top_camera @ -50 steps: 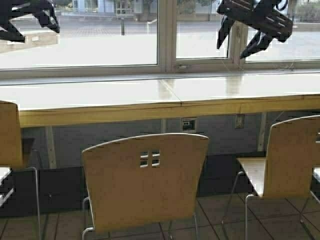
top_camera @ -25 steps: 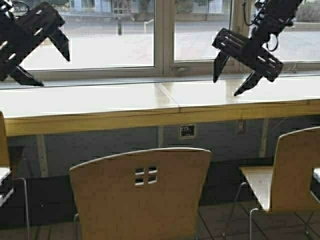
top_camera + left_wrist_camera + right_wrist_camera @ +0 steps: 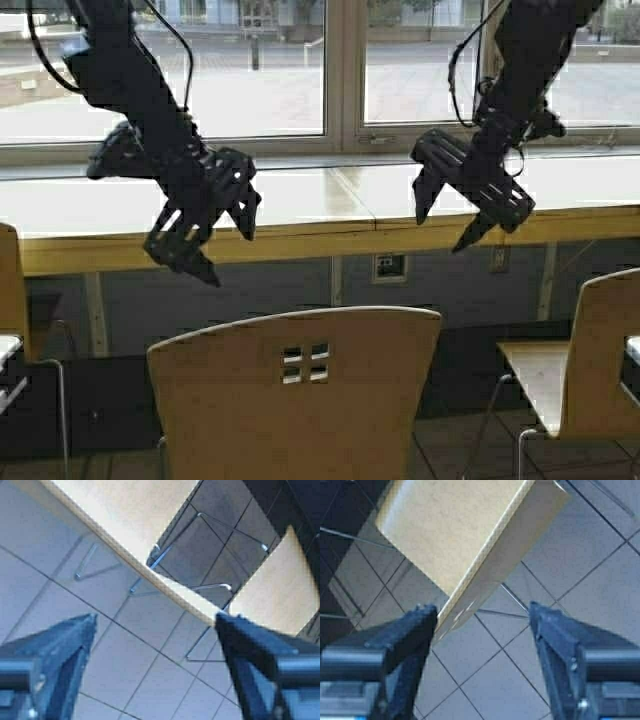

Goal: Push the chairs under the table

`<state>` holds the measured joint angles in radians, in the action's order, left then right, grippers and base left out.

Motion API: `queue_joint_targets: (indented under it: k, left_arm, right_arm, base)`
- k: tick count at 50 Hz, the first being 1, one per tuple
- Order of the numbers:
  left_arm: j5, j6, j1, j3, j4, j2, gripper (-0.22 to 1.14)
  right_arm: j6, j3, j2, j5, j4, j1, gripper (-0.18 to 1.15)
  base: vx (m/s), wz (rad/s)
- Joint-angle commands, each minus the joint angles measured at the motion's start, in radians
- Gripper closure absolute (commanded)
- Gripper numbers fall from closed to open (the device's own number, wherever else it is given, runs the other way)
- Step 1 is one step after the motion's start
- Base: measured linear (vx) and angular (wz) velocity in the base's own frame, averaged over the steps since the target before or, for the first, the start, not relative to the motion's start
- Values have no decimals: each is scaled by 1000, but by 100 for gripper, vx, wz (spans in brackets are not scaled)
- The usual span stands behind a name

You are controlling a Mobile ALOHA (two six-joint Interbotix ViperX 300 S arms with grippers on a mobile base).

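A light-tan chair (image 3: 295, 390) with four small square cutouts stands in front of me, its back towards me, short of the long table (image 3: 300, 240). Two more chairs alike stand at the right (image 3: 600, 360) and far left (image 3: 8, 290). My left gripper (image 3: 230, 250) is open, hanging above the middle chair's back on its left side. My right gripper (image 3: 440, 232) is open above its right side. Neither touches it. The left wrist view shows the chair back's top edge (image 3: 170, 587) beyond the open gripper (image 3: 156, 620). The right wrist view shows the chair's corner (image 3: 455, 525) beyond the open gripper (image 3: 482, 611).
A wide window (image 3: 260, 70) runs behind the table. Wall sockets (image 3: 388, 267) sit under the tabletop, with table legs (image 3: 97, 315) to either side. The floor is grey tile (image 3: 495, 680). A neighbouring chair (image 3: 280, 590) shows in the left wrist view.
Both arms have come down from the top of the view to just above the middle chair's back. The robot has moved a little; the scene has shifted down and to the right.
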<state>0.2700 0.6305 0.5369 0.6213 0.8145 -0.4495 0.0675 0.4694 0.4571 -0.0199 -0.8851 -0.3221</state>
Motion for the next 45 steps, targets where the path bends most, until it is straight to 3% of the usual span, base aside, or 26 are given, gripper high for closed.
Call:
queue_joint_targets:
  k: [1, 17, 28, 38, 45]
  left_arm:
    - [11, 78, -3, -71, 2, -67, -9]
    - [51, 275, -20, -195, 25, -233, -9]
    - [75, 319, -32, -272, 31, -325, -9]
    - [84, 322, -44, -328, 43, -390, -9]
    - [117, 324, -46, -357, 44, -430, -9]
  right_arm:
    - [-2, -72, 44, 5, -40, -6, 6]
    - [-2, -278, 265, -71, -161, -6, 6]
    - [-3, -399, 388, -86, -195, -6, 6]
    - [-5, -437, 463, -80, -233, -8, 6]
    - [-6, -428, 468, 28, -224, -31, 6]
  base:
    - [2, 2]
    - [1, 1]
    - [0, 0]
    - [1, 0]
    - [1, 1]
